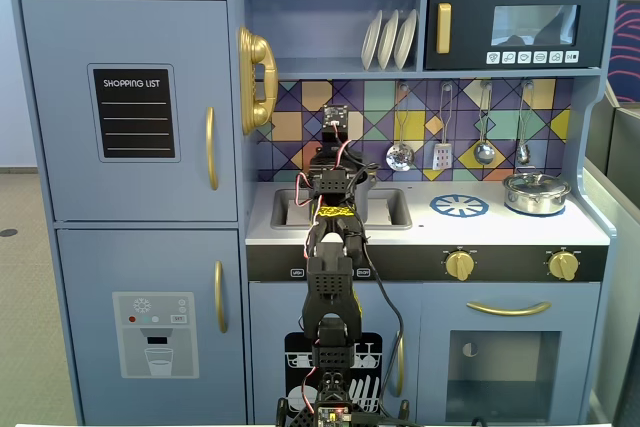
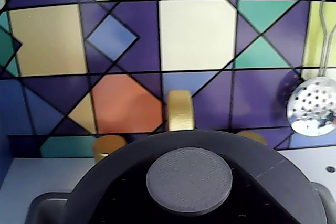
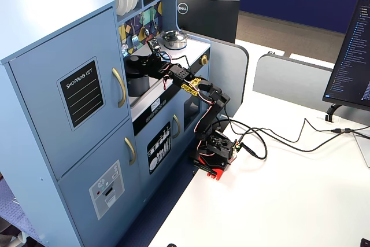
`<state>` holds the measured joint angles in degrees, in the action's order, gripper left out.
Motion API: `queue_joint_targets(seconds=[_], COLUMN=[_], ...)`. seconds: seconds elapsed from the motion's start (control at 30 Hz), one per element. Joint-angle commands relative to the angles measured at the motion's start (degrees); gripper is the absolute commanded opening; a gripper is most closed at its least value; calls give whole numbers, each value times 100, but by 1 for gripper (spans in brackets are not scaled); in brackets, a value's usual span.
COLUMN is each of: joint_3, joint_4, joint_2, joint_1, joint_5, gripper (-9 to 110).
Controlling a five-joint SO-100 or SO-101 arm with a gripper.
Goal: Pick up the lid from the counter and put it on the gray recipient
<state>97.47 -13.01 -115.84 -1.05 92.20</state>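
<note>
Nearest to my wrist camera is the lid. It is dark gray and flat, with a small round knob in its middle. It fills the bottom of that view. Just past its far edge I see the gold tap, then the colored tile wall, with a holey spoon hanging at the right.

In the side fixed view the lid looks like it sits on top of the gray recipient, which stands by the sink, left of the silver pot. The gripper is right at the pot's top. I cannot tell if its fingers are open or closed, since no view shows them clearly.

I think I am at the last step, setting the lid down. Next I would need to check the lid lies flat, let go if I am holding it, and lift straight up.

The tap is close behind, so I must not push farther. The silver pot is well off to the right in the front fixed view.
</note>
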Motion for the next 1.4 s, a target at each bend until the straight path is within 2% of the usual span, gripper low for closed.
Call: queue_joint_targets(seconds=[0.0,1.07,1.1,1.2,1.37], joint_3=[-123,378,378,334,334], joint_4=[18,352,290,-237,-1371], joint_2=[-132,79,70,-105,-756], joint_1=[35,-9,-9,0,62], joint_5=[-44,-44,-35,-220,-114], gripper=[0,0,0,15,17])
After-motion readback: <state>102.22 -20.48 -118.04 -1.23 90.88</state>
